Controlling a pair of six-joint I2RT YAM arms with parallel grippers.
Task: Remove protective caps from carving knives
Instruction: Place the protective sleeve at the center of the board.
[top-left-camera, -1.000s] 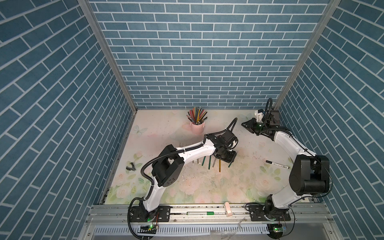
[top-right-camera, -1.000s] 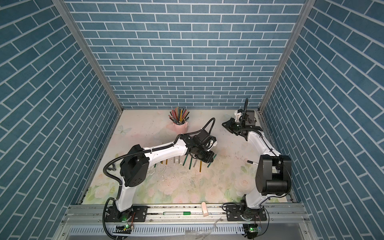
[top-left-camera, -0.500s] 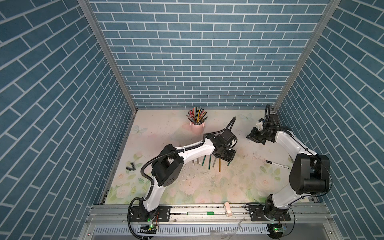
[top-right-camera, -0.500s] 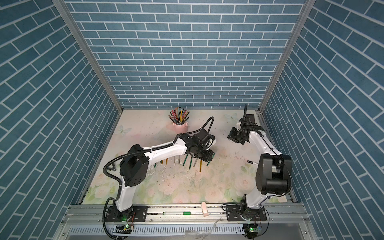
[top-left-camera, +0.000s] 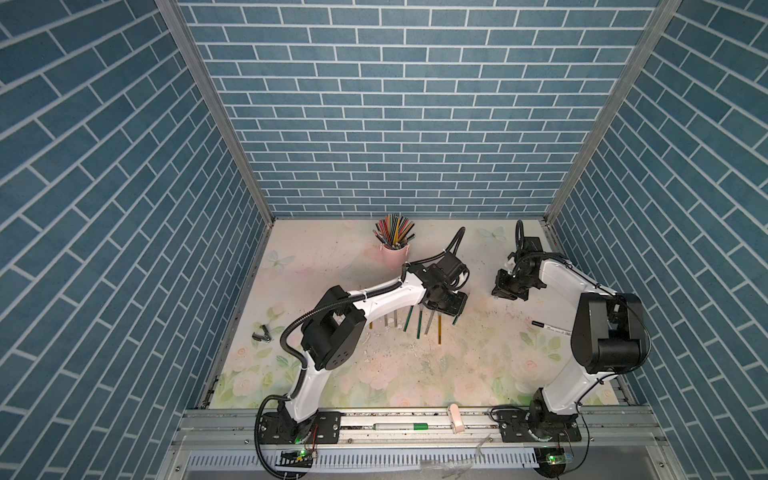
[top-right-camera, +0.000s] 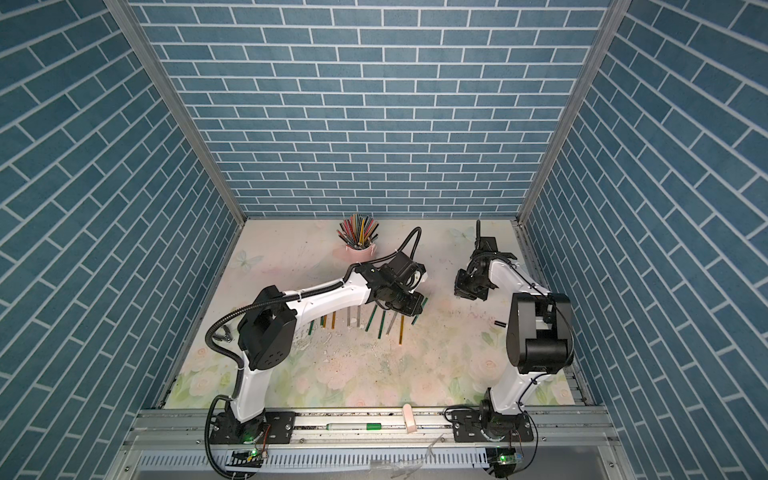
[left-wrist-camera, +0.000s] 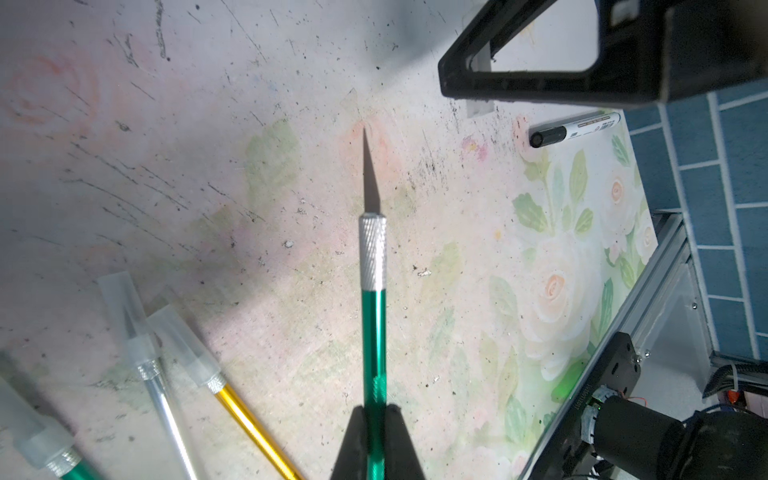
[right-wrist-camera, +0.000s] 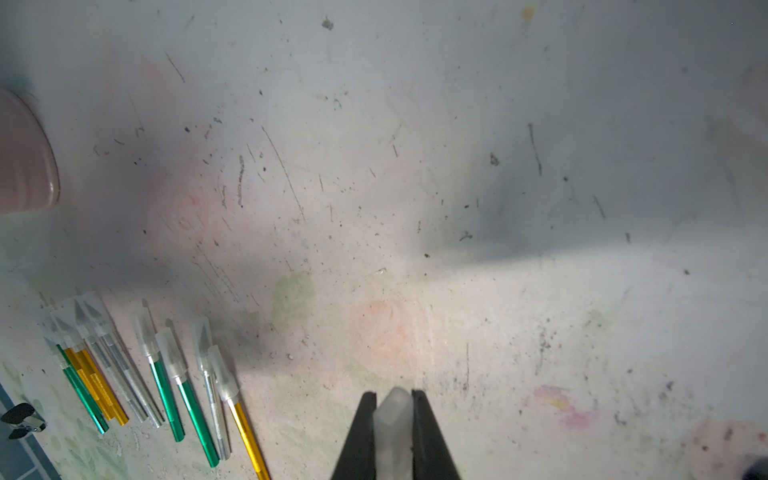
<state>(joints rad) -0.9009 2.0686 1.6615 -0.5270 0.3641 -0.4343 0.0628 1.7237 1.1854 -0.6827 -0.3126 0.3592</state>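
My left gripper (left-wrist-camera: 374, 409) is shut on a green carving knife (left-wrist-camera: 373, 324) with a silver knurled collar. Its bare blade (left-wrist-camera: 368, 174) points toward the right arm's black fingers (left-wrist-camera: 519, 89). My right gripper (right-wrist-camera: 394, 399) is shut on a translucent whitish protective cap (right-wrist-camera: 392, 424), low over bare mat. Several more carving knives (right-wrist-camera: 166, 386) with green, gold and silver handles lie in a row, whitish caps (right-wrist-camera: 143, 336) still on their tips. In both top views the left gripper (top-left-camera: 451, 305) hangs over the row's right end (top-right-camera: 380, 324); the right gripper (top-left-camera: 509, 293) is a little to its right.
A pink cup of coloured pencils (top-left-camera: 392, 253) stands at the back. A white marker with a black cap (top-left-camera: 550, 328) lies near the right arm. A black clip (top-left-camera: 262, 334) sits at the left edge. White crumbs litter the mat in front of the knives.
The right arm has swung from the back right corner forward and down toward the mat, carrying the cap. The left arm has shifted slightly back and to the left with the green knife.
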